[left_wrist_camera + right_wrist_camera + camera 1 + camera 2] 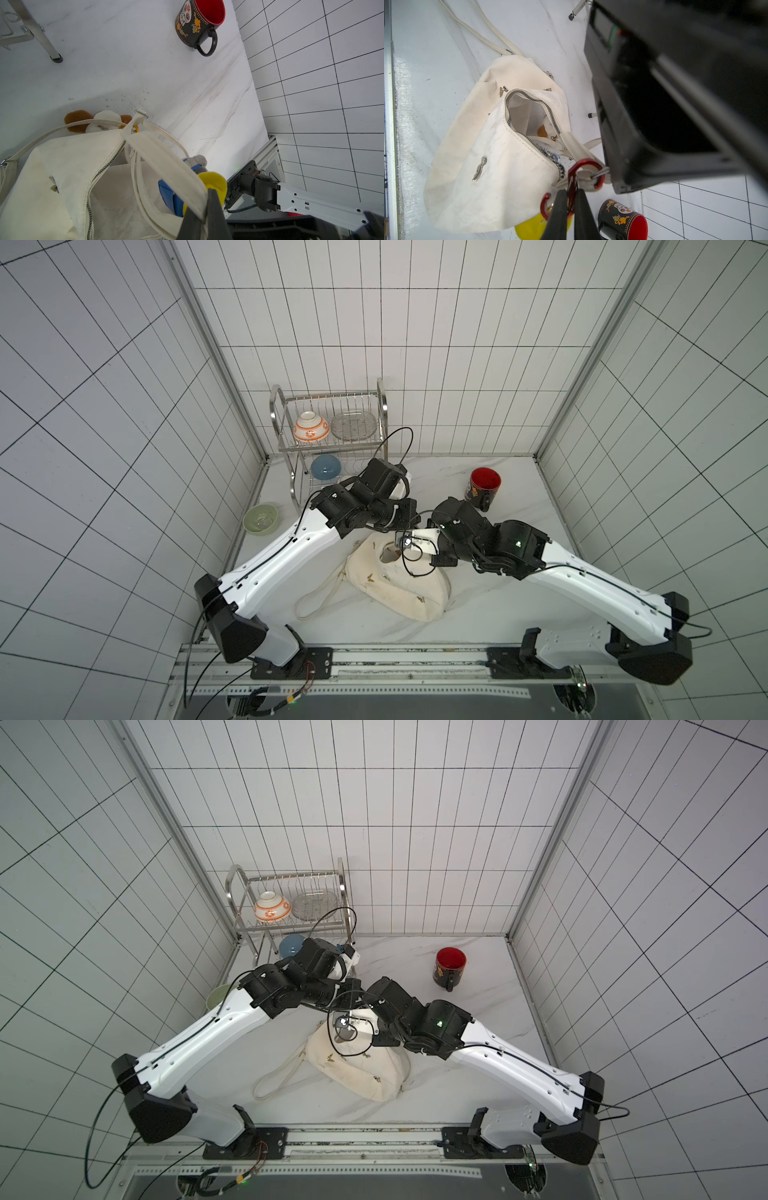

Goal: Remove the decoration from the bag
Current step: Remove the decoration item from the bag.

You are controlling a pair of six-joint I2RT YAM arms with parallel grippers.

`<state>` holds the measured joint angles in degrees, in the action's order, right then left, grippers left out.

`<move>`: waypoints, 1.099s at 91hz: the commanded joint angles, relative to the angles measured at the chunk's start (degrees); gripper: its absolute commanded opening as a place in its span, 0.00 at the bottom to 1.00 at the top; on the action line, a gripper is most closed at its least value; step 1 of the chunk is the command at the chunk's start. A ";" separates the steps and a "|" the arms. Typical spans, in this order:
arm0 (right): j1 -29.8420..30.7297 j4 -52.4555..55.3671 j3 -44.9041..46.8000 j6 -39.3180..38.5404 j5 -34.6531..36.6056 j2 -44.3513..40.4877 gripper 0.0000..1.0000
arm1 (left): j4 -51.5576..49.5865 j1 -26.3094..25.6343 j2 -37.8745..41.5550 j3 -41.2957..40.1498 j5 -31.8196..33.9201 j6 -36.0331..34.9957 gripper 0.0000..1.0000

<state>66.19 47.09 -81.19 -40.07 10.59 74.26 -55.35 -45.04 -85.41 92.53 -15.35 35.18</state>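
The cream bag (399,589) (361,1073) lies on the white table with its zipped mouth (529,116) open. My left gripper (204,205) is shut on the bag's cream strap tab (166,158), lifting that end. My right gripper (571,193) is shut on a red carabiner (588,166) hooked through the metal ring at the strap's end. A yellow, blue and grey plush decoration (212,182) (529,227) hangs at that clip. A brown-and-white plush (99,122) sits by the bag's far strap ring. In both top views the arms hide the fingers.
A black skull mug (484,487) (197,22) with a red inside stands at the back right. A steel dish rack (332,427) with bowls stands at the back left, one leg (52,52) near the bag. A green bowl (260,519) sits at the left edge. The long straps (320,597) trail to the front left.
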 commanded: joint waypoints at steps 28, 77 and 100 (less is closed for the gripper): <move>1.19 -4.31 1.90 -3.29 6.47 2.09 0.00 | -1.83 -3.42 -5.35 0.37 -3.99 -10.58 0.00; -2.56 -4.83 8.15 -6.42 2.66 2.68 0.00 | -7.96 -7.25 -10.37 1.83 -10.01 -19.36 0.05; -2.47 -15.18 14.66 -5.59 0.51 -1.59 0.00 | -3.46 -4.03 -11.35 -1.20 -17.50 -12.95 0.07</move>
<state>64.84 45.36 -68.55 -46.22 11.38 73.82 -60.69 -47.77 -97.06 92.42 -19.84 18.96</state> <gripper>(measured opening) 0.089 0.063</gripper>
